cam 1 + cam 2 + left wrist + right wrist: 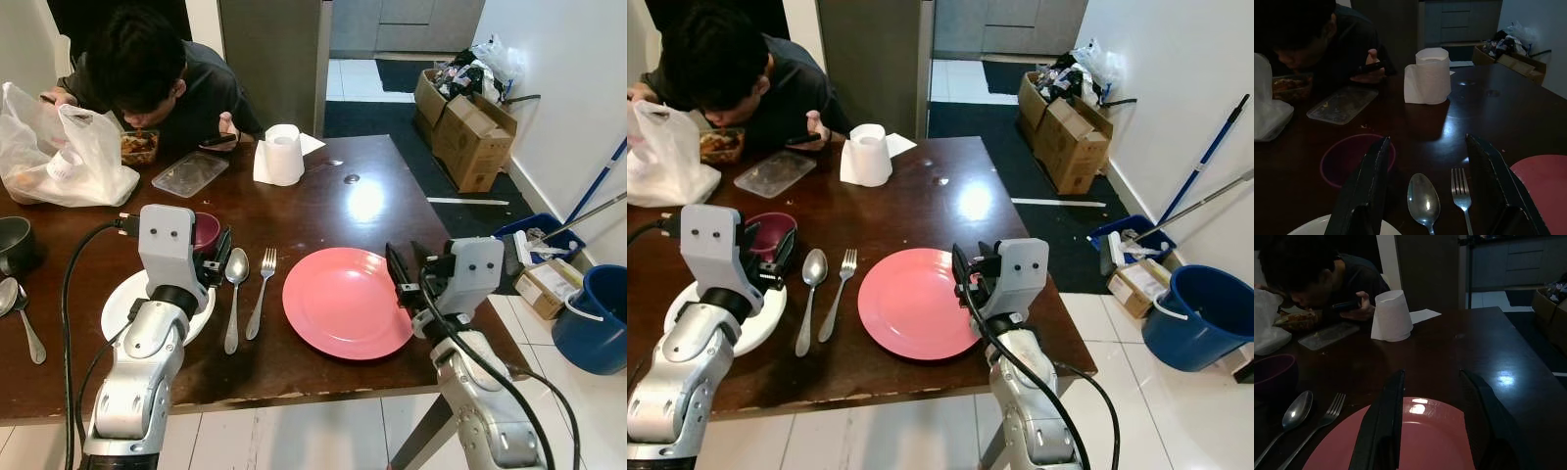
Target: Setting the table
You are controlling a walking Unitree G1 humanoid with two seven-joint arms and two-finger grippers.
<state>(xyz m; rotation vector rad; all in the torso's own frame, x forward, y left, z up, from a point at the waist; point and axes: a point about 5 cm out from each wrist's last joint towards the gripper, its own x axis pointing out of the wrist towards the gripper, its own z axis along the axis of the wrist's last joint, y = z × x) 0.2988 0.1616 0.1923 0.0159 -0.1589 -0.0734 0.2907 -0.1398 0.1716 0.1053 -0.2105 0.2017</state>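
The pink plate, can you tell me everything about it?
The pink plate is round, plain and smooth, with a slightly raised rim and a shine that suggests plastic or glazed ware. It has nothing on it and lies flat on the dark wooden table, near the front edge. A fork and a spoon lie beside it on the robot's left, not touching it. The right hand, fingers open, hovers over the plate's right edge.

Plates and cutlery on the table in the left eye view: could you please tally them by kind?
Plates: 2 (pink plate, white plate)
Spoons: 2 (spoon beside the fork, spoon at the table's left end)
Forks: 2 (fork beside the pink plate, fork at the table's left end)
Total: 6
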